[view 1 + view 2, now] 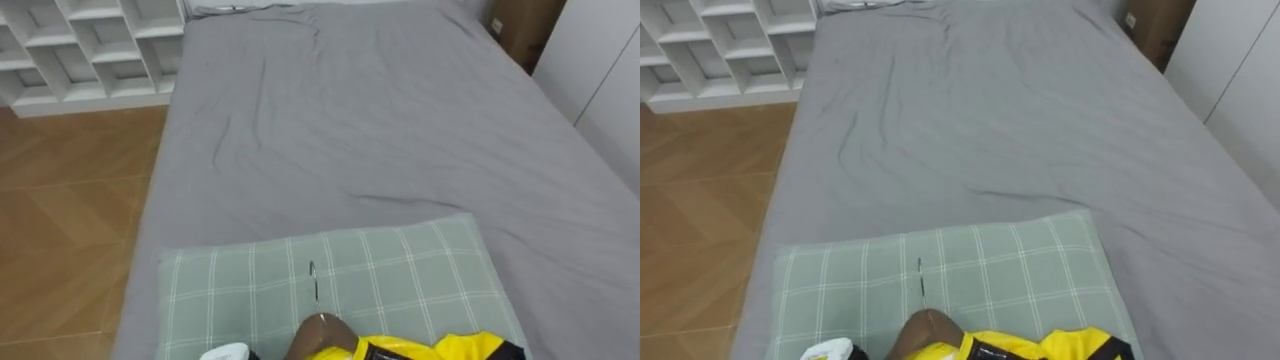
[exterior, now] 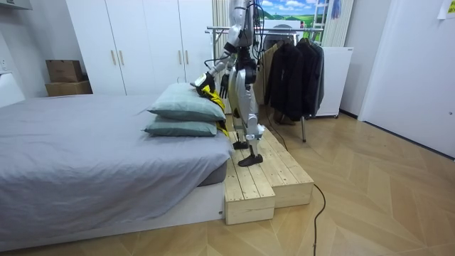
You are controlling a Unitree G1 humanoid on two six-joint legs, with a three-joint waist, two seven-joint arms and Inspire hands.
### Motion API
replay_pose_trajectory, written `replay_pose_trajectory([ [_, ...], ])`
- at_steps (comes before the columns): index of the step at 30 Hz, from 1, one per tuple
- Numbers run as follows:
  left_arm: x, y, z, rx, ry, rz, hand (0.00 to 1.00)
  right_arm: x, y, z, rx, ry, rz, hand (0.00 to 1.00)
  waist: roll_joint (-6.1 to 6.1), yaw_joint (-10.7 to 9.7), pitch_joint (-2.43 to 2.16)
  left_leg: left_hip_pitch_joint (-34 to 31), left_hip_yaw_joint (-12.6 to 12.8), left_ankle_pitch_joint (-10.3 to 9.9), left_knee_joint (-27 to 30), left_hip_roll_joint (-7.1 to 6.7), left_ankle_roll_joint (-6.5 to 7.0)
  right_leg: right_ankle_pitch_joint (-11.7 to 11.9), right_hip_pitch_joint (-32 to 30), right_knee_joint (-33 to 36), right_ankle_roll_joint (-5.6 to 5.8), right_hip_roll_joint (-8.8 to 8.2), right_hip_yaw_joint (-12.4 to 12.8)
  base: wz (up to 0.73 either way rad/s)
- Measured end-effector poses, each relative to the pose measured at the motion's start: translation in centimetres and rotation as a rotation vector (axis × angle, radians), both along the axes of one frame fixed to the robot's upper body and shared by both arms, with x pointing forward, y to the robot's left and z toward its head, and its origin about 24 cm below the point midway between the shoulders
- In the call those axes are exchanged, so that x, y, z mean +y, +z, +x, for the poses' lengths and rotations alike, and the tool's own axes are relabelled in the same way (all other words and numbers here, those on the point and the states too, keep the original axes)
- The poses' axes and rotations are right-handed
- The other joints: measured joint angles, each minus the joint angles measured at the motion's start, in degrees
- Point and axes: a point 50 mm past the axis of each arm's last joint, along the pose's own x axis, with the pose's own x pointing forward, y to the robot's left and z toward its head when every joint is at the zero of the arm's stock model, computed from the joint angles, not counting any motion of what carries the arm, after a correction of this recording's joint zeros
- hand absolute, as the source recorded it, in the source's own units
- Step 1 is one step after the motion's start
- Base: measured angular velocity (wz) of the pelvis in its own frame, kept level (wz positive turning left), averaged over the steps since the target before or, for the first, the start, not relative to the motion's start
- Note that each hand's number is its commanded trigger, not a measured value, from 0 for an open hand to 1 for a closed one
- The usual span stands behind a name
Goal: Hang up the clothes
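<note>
Yellow garment (image 1: pixel 430 348) — left hand (image 2: pixel 201 80) over pillows (image 2: pixel 181 108)

Bed (image 1: pixel 400 130) with wrinkled grey sheet, checked green pillow (image 1: pixel 400 280) at its near end, atop a second pillow (image 2: pixel 181 129)

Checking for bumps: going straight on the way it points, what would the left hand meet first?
Probably the green checked pillow, right ahead of the left hand; beyond it, the grey bed. Depth is unclear.
</note>
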Motion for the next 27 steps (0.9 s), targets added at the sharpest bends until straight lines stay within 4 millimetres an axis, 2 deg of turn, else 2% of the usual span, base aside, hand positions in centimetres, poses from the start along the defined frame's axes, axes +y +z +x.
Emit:
replay_pose_trajectory([
  [5,0.0,-0.3,-0.6,0.012,0.008,-0.001,1.0,0.0,0.0,0.0,0.0,-0.004,0.001,0.0,-0.26,0.03,-0.15,-0.02,0.01,0.0,0.0,-0.02,0.0,-0.19,0.0,-0.03,0.02,-0.03,-0.04,0.0],
  [12,0.2,-0.6,-1.2,0.027,0.017,0.002,1.0,-0.1,-0.1,-0.6,0.009,-0.027,-0.002,0.0,-1.35,0.04,-0.85,0.03,-0.01,0.0,0.03,-0.02,0.0,-0.28,0.05,0.02,-0.02,-0.02,0.05,0.0],
  [21,0.4,-0.8,-1.7,0.04,0.048,-0.011,1.0,-0.3,-0.2,-0.9,0.01,-0.059,-0.01,0.0,-1.57,-0.1,-0.81,0.0,-0.04,0.0,0.11,-0.03,0.0,-0.27,0.09,0.0,-0.03,-0.02,0.01,0.0],
  [27,0.6,-0.7,-1.7,0.031,0.13,-0.091,1.0,-0.3,-0.2,-0.9,-0.015,-0.063,-0.016,0.0,-1.49,0.16,-0.77,0.23,-0.13,0.0,0.15,-0.03,0.0,-0.26,0.32,-0.04,-0.03,-0.02,0.02,0.0],
])
